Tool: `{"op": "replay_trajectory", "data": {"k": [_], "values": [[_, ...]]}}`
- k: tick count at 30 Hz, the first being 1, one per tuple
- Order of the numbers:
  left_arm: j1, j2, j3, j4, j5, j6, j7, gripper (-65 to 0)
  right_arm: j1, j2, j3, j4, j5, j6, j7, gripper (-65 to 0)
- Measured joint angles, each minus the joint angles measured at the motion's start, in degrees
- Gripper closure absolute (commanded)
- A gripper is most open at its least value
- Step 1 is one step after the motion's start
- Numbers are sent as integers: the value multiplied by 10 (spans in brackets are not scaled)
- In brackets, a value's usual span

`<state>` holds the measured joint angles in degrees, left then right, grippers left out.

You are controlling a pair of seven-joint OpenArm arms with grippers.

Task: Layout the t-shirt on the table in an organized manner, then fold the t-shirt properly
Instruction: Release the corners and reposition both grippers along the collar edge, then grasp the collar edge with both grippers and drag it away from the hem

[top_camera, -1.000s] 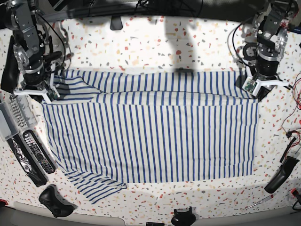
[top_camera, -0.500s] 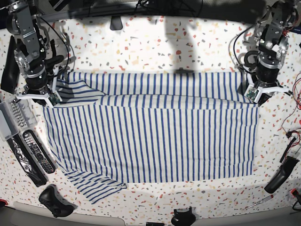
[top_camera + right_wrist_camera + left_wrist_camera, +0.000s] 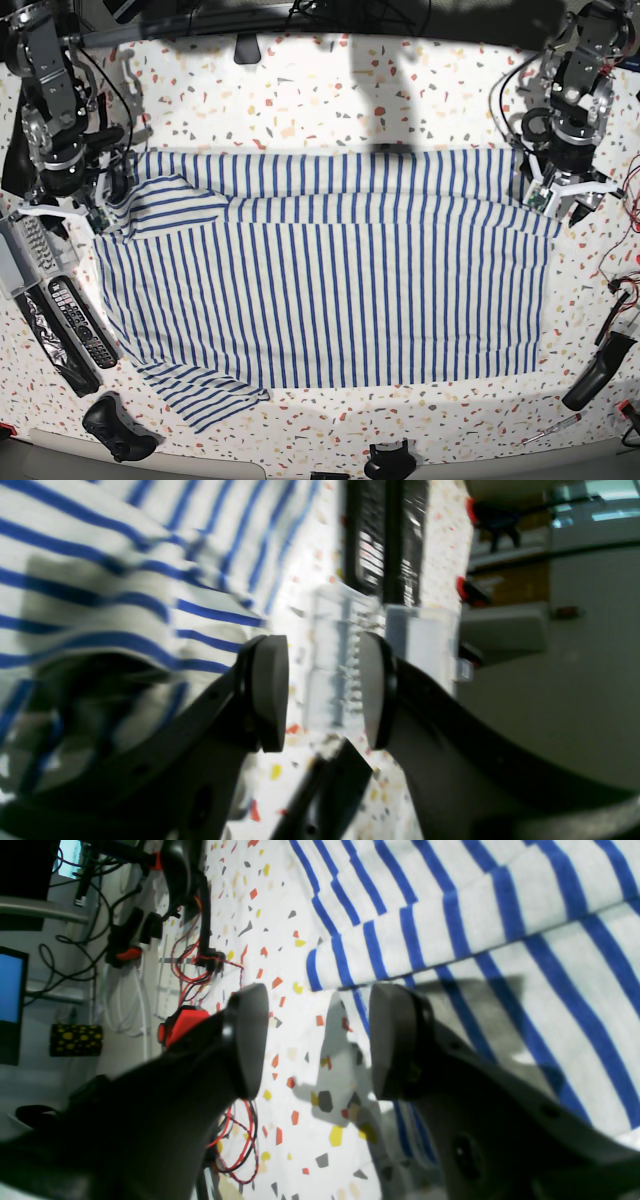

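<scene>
Change: over the last second the folded-over far band of the t-shirt [image 3: 330,280] has stayed nearly as it was, and the fold line still lies about as far from the front hem as it did.
Left hand [image 3: 317,1040]: its pads are seen well apart with only speckled worktop [image 3: 330,110] between them; nothing is gripped, and the folded cloth corner lies just beyond and beside the tips.
Right hand [image 3: 322,690]: its pads are likewise apart and empty; the striped sleeve is spread to one side of it, a clear plastic box [image 3: 345,665] just past the tips.
Meaning for the task: the cloth appears to have been let go after the first lengthwise fold, which is judged roughly laid but not squared; the sleeve by the right hand is bunched and the near sleeve is sticking out beyond the hem.
Shirt position: spread flat across the middle of the worktop, between the two hands.
Edges: the side edge next to the left hand is seen straight; the edge next to the right hand is slanted.
Open room: bare surface is available beyond both hands; remote controls [image 3: 75,325] are crowded just outside the right hand, and wires [image 3: 620,280] outside the left.
</scene>
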<state>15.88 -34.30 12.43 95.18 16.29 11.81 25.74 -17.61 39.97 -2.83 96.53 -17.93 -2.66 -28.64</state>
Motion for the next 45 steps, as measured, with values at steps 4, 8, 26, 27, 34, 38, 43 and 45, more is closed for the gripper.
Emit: {"op": "replay_trajectory", "data": {"k": [4,8,26,27,34,38,43,45], "values": [[0,-1,0,4,-2,30,0,-289,-2,4,22,54,81,-2,-19,-217],[0,-1,0,28,-64,30,-1,-217,2,4,54,104,186,-2,-50,-168],[0,70,-1,32,-191,32,-22,0,-3,-63,63,-22,231,48,-42,0],[-1,73,-1,25,-205,31,-28,0,-3,-63,63,-33,235,48,-42,0],[0,108,-1,-36,-219,-28,-32,0,-3,-71,63,-54,234,89,-42,0],[19,108,-2,-36,-214,-33,-33,0,-5,-71,64,-54,233,89,-59,0],[62,106,-4,-31,-203,-48,-49,0,-51,-69,67,-51,225,87,-39,0],[81,99,-4,-26,-199,-48,-61,0,-71,-70,67,-46,212,87,-37,0]]}}
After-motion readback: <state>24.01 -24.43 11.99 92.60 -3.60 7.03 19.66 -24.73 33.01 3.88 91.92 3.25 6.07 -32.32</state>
